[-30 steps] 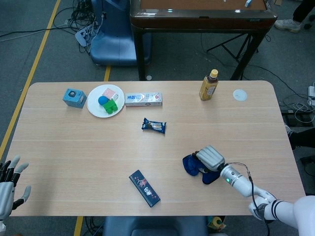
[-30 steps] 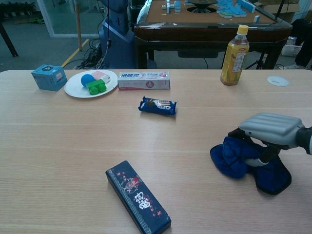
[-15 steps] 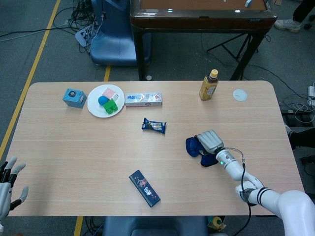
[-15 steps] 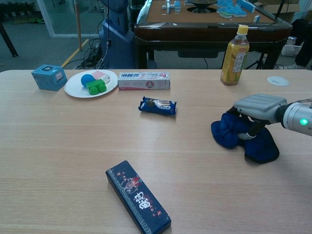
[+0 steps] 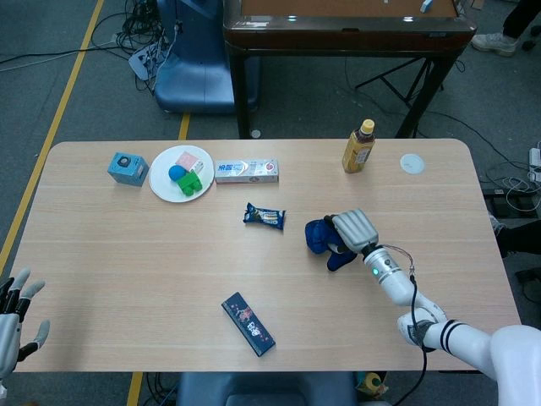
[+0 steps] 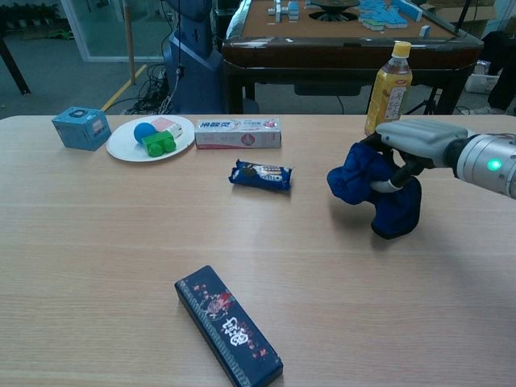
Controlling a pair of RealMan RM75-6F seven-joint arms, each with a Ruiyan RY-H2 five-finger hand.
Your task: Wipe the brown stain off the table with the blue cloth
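The right hand [image 6: 419, 145] grips the blue cloth [image 6: 372, 189], snack packet [image 6: 260, 175] just beside, bottle [image 6: 388, 81] behind.

The floor [image 5: 76, 51] is grey, marked with yellow tape lines [image 5: 59, 118] running diagonally at the left. A dark wooden game table with a brown top [image 5: 338, 25] stands beyond the light wood-grain work table [image 5: 127, 254]. A blue moulded chair [image 5: 190, 76] sits beside tangled black cables [image 5: 139, 34]. Further cables [image 5: 507, 182] lie at the right.
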